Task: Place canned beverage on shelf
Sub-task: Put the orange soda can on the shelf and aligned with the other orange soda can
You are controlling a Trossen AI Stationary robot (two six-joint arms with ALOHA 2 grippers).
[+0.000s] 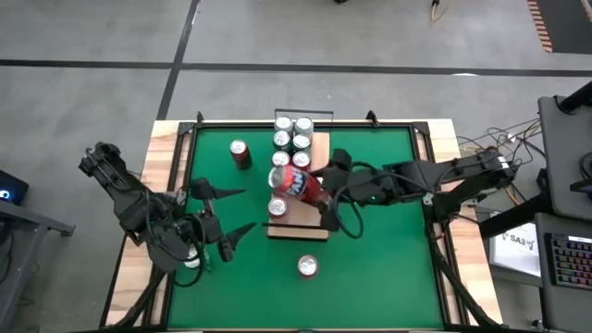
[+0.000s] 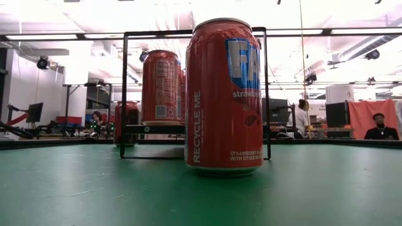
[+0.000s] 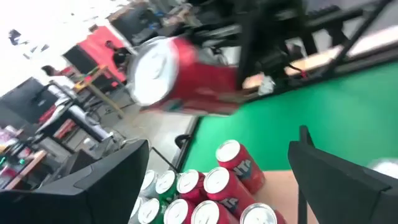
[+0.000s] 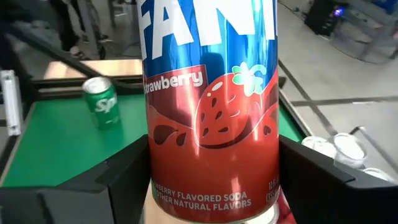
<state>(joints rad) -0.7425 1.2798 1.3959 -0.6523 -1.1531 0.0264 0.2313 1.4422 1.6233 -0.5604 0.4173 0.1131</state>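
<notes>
My right gripper [image 1: 326, 190] is shut on a red strawberry soda can [image 1: 298, 184], held tilted above the shelf [image 1: 316, 150], a pale wood board with black end rails [image 2: 125, 94]. Several cans [image 1: 292, 134] stand at the shelf's far end and one can [image 1: 277, 207] toward its near end. My left gripper [image 1: 248, 209] is open and empty over the mat, left of the shelf. In the left wrist view the held can [image 3: 180, 78] hangs above the standing cans [image 3: 205, 193]. My right gripper pinches the can's side wall near its bottom end [image 4: 211, 180] between its two fingers [image 4: 124, 174], one on either side. The arm comes from the table's right. The can is lifted clear of the shelf and tilted, its top [image 1: 280, 178] toward the table's left.
A red can [image 1: 240, 154] stands on the green mat [image 1: 388, 259] left of the shelf. Another red can [image 1: 307, 267] stands near the front edge and fills the low view [image 2: 224, 94]. A green can [image 4: 102, 102] shows in the right wrist view. People sit in the room behind.
</notes>
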